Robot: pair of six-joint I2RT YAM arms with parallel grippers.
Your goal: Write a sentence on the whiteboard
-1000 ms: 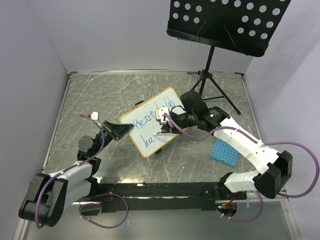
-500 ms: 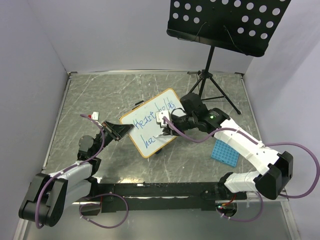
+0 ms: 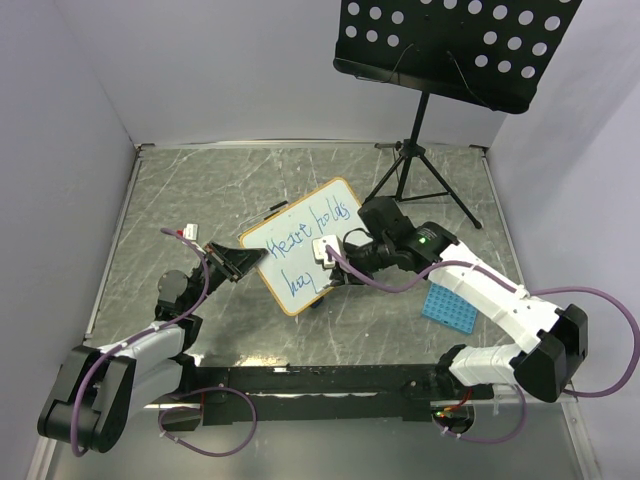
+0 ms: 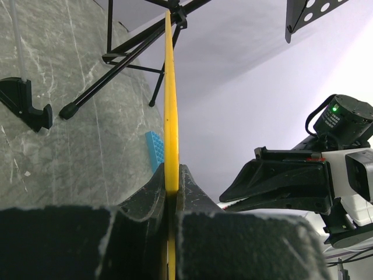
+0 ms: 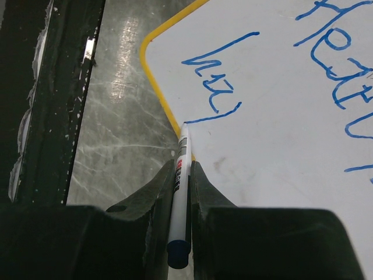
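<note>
Left gripper [image 4: 171, 195], jaws pinched tight on the yellow frame edge of the whiteboard [image 3: 300, 260], which sits mid-desk [image 3: 180, 190], seen edge-on from that wrist. Right gripper [image 5: 178, 175] comes in from the right, jaws clamped on a marker [image 5: 181, 153]. The tip touches the board at the lower line of the blue sentence [image 3: 310, 228], just beside the frame.

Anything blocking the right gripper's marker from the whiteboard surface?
Nothing visible. The right gripper is shut on a thin white marker whose tip sits at the glossy white, yellow-framed whiteboard beside the blue lettering; bare board lies beyond.
</note>
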